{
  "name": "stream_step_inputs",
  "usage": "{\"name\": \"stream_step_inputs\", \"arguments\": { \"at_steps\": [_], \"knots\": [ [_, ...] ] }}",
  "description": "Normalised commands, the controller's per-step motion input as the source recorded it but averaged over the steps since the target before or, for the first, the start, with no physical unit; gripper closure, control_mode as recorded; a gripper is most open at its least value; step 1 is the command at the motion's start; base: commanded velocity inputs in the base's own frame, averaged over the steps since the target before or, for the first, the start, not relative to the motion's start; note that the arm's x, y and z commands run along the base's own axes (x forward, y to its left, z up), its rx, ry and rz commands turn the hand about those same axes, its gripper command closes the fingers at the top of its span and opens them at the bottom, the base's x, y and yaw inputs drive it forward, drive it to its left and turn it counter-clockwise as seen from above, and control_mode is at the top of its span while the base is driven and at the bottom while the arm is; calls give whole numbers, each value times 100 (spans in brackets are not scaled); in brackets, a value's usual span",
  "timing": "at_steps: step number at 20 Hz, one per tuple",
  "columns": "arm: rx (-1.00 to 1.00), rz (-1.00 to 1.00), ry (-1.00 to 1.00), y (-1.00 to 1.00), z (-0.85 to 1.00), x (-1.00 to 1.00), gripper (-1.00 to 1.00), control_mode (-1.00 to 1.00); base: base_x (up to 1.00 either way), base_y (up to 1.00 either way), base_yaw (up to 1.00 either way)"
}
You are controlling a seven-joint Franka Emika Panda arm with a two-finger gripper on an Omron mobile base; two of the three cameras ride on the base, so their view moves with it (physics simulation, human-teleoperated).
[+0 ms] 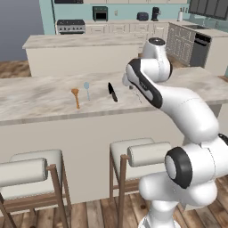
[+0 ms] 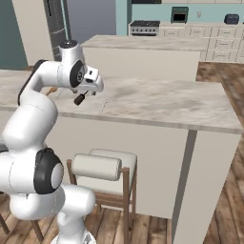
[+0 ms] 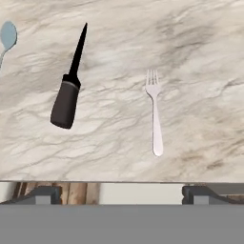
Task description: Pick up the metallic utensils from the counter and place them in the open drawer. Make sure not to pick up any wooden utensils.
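Steel and dark plastic lie ready on the stone: the slim black-handled knife with its dark pointed blade (image 3: 70,85) rests flat on the beige marbled counter (image 3: 200,57), and just beside it lies a thin pale silver fork with four tines (image 3: 154,112), the two apart and not touching. Off at the edge of the hand view sits the bowl of the small pale silver-blue spoon (image 3: 7,35). From the left base camera the same spoon (image 1: 87,89) lies next to the orange-brown wooden spoon (image 1: 75,97), close together, with the knife (image 1: 112,92) a little further along toward the arm.

The robot's two-finger gripper (image 3: 122,194) hangs above the counter over knife and fork, fingertips wide apart and nothing between them. The jaws stand fully open, empty.

By the look of it this is the very first step: nothing metallic is lifted yet, and the arm is choosing a target. The next move seems to call for dropping straight down and centring the fingers across a handle, knife or fork, both low and flat, so the tips must reach the stone. The open drawer cannot be made out in these views.

The count: one knife, one fork, one silver-blue spoon, one wooden spoon to leave alone, one gripper.
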Motion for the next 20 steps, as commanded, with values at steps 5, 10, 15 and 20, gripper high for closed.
{"name": "stream_step_inputs", "arguments": {
  "at_steps": [5, 10, 15, 20],
  "knots": [
    [-7, -7, 10, -3, -1, 46, -100, -100, 0, 0, 0],
    [0, -3, 3, -9, -16, 24, -100, -100, 0, 0, 0],
    [0, 0, 2, -6, -7, 0, -100, -100, 0, 0, 0],
    [0, 0, 12, -20, -36, 2, -100, -100, 0, 0, 0]
  ]
}}
